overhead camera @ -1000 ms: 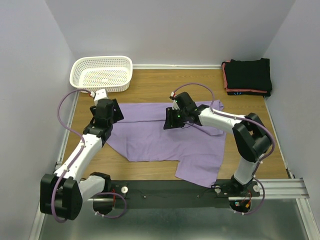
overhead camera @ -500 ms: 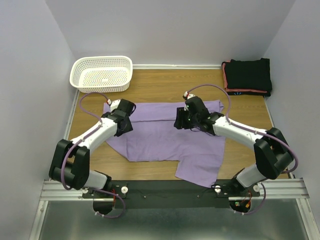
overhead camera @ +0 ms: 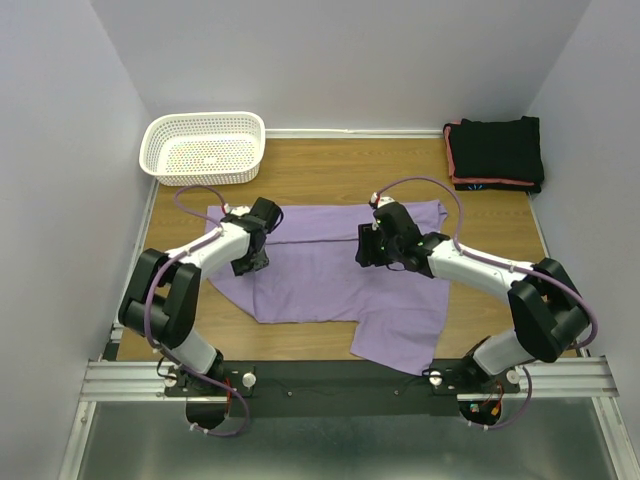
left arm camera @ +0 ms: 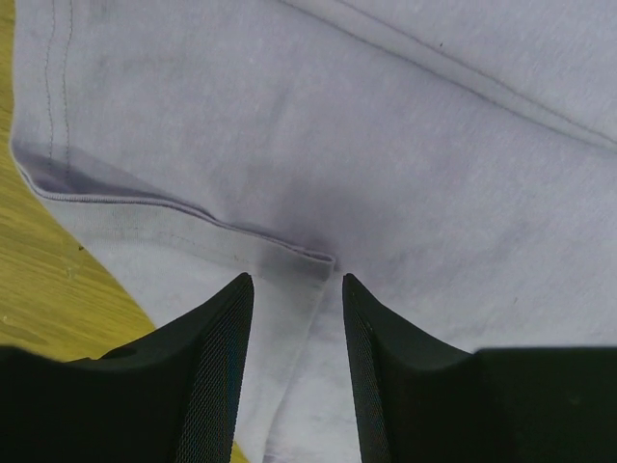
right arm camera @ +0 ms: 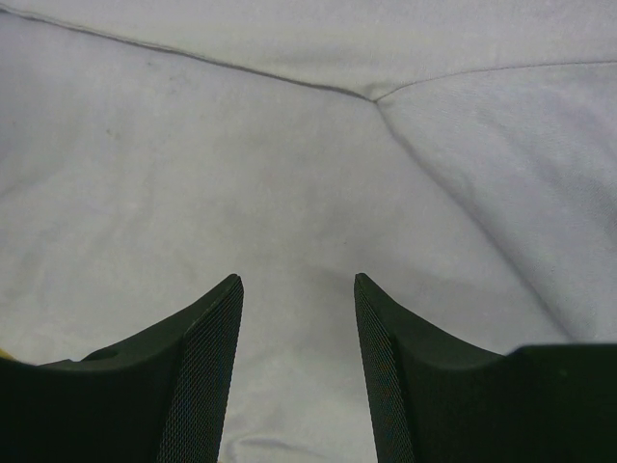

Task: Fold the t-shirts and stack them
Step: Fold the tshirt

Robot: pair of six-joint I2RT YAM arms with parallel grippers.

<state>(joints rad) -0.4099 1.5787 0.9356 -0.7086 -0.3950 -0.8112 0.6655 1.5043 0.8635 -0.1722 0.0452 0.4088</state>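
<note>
A lavender t-shirt [overhead camera: 330, 275] lies spread flat across the middle of the wooden table. My left gripper [overhead camera: 252, 258] is pressed down on its left part. In the left wrist view the left gripper [left arm camera: 296, 285] stands open astride a folded hem [left arm camera: 193, 214], with cloth lying between the fingers. My right gripper [overhead camera: 368, 248] hovers just above the shirt's upper middle. The right wrist view shows the right gripper [right arm camera: 298, 285] open over smooth cloth, just short of a seam junction [right arm camera: 372, 99]. Folded black t-shirts [overhead camera: 497, 150], one with a coral-red edge [overhead camera: 451, 152], are stacked at the back right.
A white mesh basket [overhead camera: 205, 147] stands at the back left corner. Walls close in the table on the left, back and right. Bare wood [overhead camera: 330, 170] shows between the basket and the black stack. The metal rail [overhead camera: 340, 378] carrying the arm bases runs along the near edge.
The left arm has swung down and inward onto the shirt's left part, and its jaws have narrowed. The right gripper has shifted a little to the right at about the same height above the cloth.
</note>
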